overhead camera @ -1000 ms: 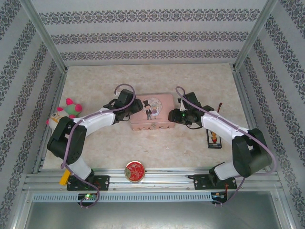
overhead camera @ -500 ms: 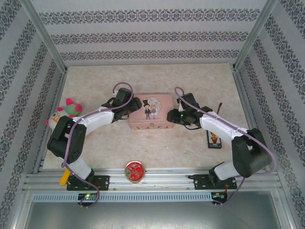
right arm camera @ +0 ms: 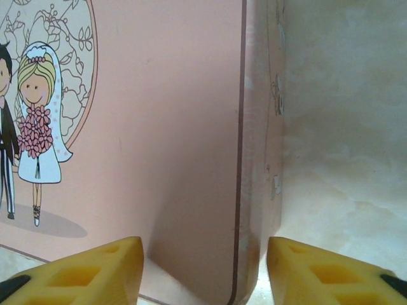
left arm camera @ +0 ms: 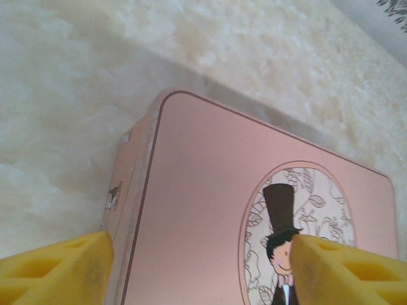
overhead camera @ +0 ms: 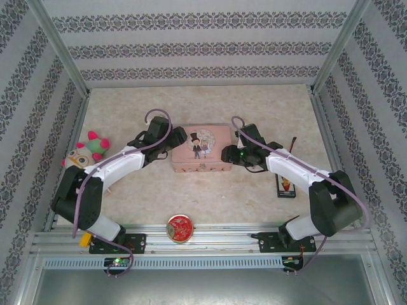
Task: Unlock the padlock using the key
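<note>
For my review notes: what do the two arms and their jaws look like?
The left arm and right arm both have white links, black joints and a mauve cable looped alongside. The jaws carry yellow pads with recessed cut-outs.

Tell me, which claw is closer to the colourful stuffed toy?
Left. The left gripper sits at the left end of the pink tin, toward the stuffed toy; the right gripper sits at its opposite end.

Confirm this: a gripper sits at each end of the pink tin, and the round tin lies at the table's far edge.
One point is wrong. The round tin lies at the near edge of the table, as the top external view shows. The rest holds: the left gripper and the right gripper sit at each end of the pink tin.
</note>
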Controlling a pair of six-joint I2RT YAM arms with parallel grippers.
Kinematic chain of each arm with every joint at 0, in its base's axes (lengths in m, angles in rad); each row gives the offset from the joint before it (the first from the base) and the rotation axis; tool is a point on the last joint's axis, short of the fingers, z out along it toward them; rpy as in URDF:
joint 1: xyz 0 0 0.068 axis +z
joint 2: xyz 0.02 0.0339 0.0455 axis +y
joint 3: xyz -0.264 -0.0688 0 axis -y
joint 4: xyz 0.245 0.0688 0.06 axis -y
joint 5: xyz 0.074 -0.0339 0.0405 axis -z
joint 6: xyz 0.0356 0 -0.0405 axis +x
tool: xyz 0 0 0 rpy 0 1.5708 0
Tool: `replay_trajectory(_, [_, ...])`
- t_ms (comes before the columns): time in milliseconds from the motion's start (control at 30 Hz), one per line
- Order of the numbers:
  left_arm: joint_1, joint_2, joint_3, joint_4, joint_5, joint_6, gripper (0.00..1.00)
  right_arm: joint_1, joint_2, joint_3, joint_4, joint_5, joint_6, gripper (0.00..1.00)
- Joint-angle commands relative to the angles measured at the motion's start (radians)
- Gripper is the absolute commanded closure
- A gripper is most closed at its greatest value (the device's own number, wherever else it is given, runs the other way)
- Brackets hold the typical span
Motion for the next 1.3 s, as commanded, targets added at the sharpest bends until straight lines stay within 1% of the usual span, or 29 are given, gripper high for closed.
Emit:
replay_trajectory(0, [0.015, -0.095, -0.023, -0.046, -0.044, 0.021, 0.17, 0.011, -0.009, 0.051, -0.039, 0.065, -0.060, 0.42])
replay_trajectory(167, [0.029, -0.256, -0.065, -0.133, -0.134, 0.038, 0.00, -0.007, -0.085, 0.063, -0.107, 0.151, -0.115, 0.30])
replay_trajectory(333, [0.048, -0.449, -0.128, -0.239, -0.253, 0.101, 0.01, -0.059, -0.198, 0.030, -0.130, 0.192, -0.167, 0.16])
replay_trajectory(433, [0.052, -0.574, -0.175, -0.292, -0.351, 0.164, 0.01, -0.091, -0.275, -0.003, -0.130, 0.236, -0.189, 0.02])
replay_trajectory(567, [0.056, -0.730, -0.243, -0.314, -0.470, 0.259, 0.01, -0.139, -0.357, -0.025, -0.126, 0.261, -0.219, 0.02])
replay_trajectory(700, [0.058, -0.859, -0.314, -0.275, -0.569, 0.366, 0.01, -0.180, -0.403, -0.043, -0.116, 0.314, -0.248, 0.02])
replay_trajectory(833, [0.067, -0.909, -0.376, -0.228, -0.628, 0.433, 0.01, -0.204, -0.428, -0.081, -0.064, 0.395, -0.269, 0.02])
replay_trajectory(967, [0.090, -0.881, -0.421, -0.165, -0.650, 0.490, 0.01, -0.224, -0.428, -0.115, -0.004, 0.484, -0.296, 0.02])
replay_trajectory(1033, [0.119, -0.850, -0.438, -0.130, -0.636, 0.507, 0.01, -0.241, -0.421, -0.134, 0.039, 0.524, -0.308, 0.02])
replay_trajectory(1100, [0.161, -0.811, -0.447, -0.098, -0.593, 0.514, 0.01, -0.263, -0.412, -0.148, 0.074, 0.545, -0.319, 0.02])
replay_trajectory(1267, [0.279, -0.723, -0.476, 0.008, -0.453, 0.532, 0.01, -0.293, -0.395, -0.211, 0.236, 0.584, -0.409, 0.02])
